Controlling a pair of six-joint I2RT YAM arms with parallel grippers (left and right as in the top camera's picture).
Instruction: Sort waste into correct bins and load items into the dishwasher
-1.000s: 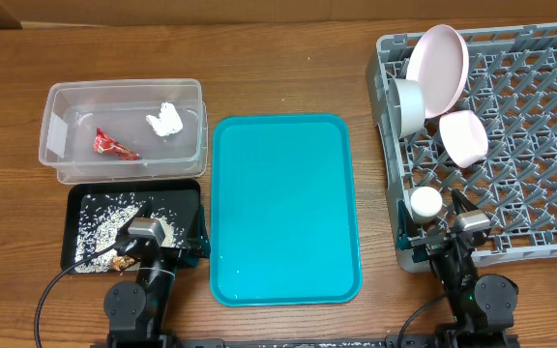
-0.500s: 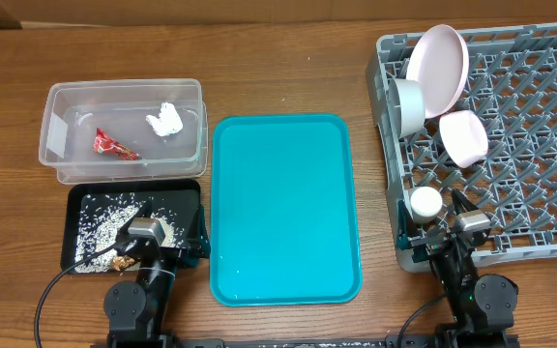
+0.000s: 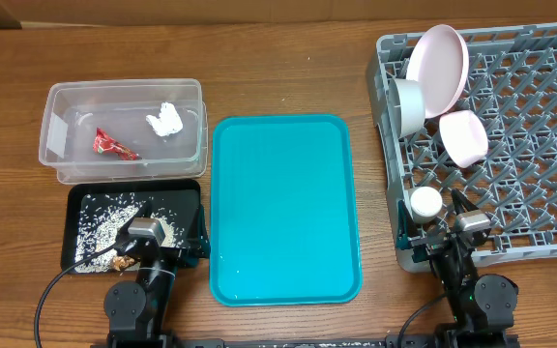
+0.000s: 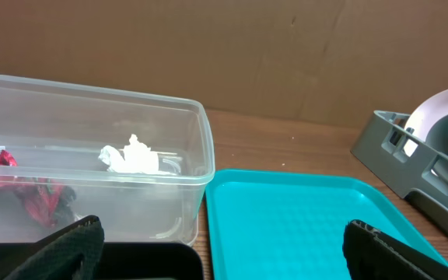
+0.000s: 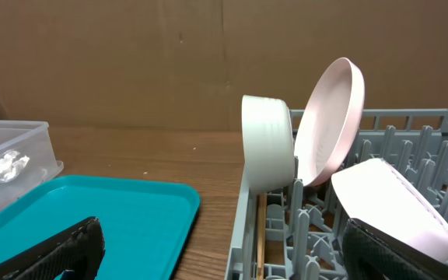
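Note:
The clear tub (image 3: 56, 159) holds the red wrapper (image 3: 112, 146) and the white tissue wad (image 3: 165, 120); both also show in the left wrist view (image 4: 22, 187) (image 4: 129, 158). The black tray (image 3: 187, 193) holds rice with brown scraps (image 3: 104, 224). The grey dish rack (image 3: 530, 164) holds the pink plate (image 3: 440, 66), greyish bowl (image 3: 407, 104), pink bowl (image 3: 462, 136) and white cup (image 3: 425, 202). Chopsticks (image 5: 261, 233) lie inside the rack's left wall. My left gripper (image 4: 216, 253) is open and empty at the table's front left. My right gripper (image 5: 220, 249) is open and empty at the rack's front left corner.
A large teal serving tray (image 3: 283, 208) lies in the middle between the bins and the rack, with nothing on it. A brown cardboard wall stands behind the table.

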